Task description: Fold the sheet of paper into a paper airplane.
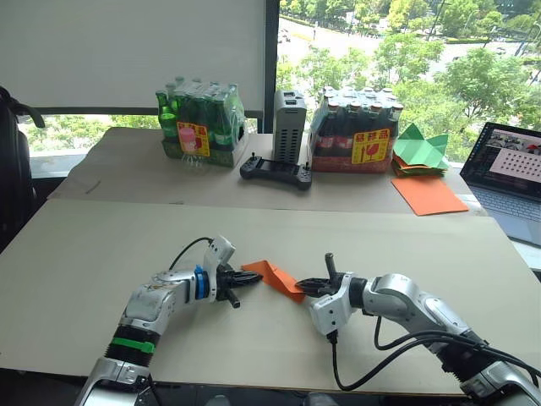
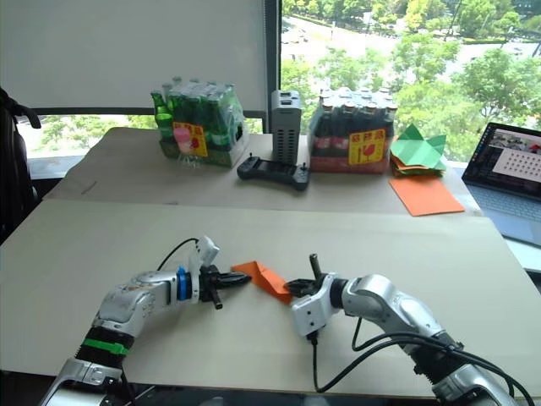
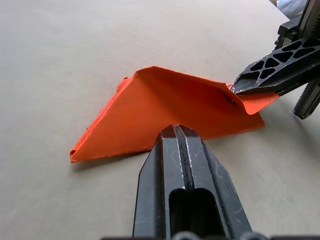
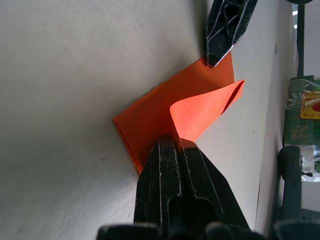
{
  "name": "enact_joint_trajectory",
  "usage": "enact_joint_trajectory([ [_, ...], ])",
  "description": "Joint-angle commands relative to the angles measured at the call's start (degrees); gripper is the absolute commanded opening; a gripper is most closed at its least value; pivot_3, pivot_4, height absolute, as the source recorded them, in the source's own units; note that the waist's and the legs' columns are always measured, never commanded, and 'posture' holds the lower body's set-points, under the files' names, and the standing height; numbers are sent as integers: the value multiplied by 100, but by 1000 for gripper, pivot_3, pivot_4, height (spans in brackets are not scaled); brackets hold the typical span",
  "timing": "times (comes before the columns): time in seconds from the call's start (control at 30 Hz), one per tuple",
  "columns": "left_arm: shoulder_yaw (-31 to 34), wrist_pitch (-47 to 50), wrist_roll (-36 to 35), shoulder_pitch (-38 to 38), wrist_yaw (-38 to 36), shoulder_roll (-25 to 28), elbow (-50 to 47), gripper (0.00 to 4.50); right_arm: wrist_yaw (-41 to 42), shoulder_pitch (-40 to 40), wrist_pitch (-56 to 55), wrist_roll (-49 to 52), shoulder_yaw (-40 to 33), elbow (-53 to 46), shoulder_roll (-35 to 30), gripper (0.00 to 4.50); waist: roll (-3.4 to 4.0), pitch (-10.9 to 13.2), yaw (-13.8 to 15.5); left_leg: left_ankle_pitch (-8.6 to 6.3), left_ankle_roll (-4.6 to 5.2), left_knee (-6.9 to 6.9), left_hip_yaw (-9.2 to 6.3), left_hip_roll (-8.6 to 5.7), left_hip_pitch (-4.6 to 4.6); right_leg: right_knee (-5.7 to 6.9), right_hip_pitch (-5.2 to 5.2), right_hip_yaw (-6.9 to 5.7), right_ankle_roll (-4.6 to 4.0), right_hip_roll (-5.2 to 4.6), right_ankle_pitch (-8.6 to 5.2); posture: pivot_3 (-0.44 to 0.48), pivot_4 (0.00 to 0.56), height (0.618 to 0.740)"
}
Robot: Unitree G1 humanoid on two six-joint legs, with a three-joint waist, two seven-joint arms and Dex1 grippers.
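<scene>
Your right wrist view shows what the head views hide: a flap of the sheet of paper (image 4: 176,120) curls up off the tabletop (image 1: 101,254), and the right gripper (image 4: 171,142) has its fingers pressed together on that flap. In the left wrist view, the left gripper (image 3: 176,131) has its fingers together, their tips touching the paper's near edge. The one folded orange wedge lies at lower centre. Farther back you have two bottle packs (image 1: 201,123), one controller (image 1: 275,172), one larger orange sheet (image 1: 428,194), and a laptop (image 1: 512,173).
</scene>
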Motion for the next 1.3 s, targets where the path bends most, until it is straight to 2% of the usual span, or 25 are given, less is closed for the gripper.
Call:
enact_joint_trajectory([
  [0.03,537,239,-361,-328,322,-189,17,0,242,141,-60,-145,199,182,-59,19,-1,0,-1,0,0,1,0,0,0,1,0,0,0,0,0,0,150,740],
  [0.2,862,542,-683,-630,608,-400,-147,0,271,208,-41,-97,209,178,-29,19,-1,-1,-1,0,0,2,-1,-1,-2,1,0,0,0,-1,0,0,150,740],
  [0.57,212,538,-584,-539,372,-388,-480,0,282,249,-4,-104,220,181,0,19,-1,-1,-4,0,0,1,0,-1,-1,1,0,1,0,0,0,0,150,740],
  [0.87,-260,149,-194,-505,83,-260,-105,0,331,367,88,-71,188,72,-7,19,-1,-1,-1,0,0,1,0,-2,0,2,0,2,0,0,0,0,150,740],
  [1.3,-500,-359,246,-689,-152,-353,700,0,411,388,64,10,204,35,-5,19,-2,-2,9,0,0,1,0,-3,0,1,1,1,0,-1,0,0,150,740],
])
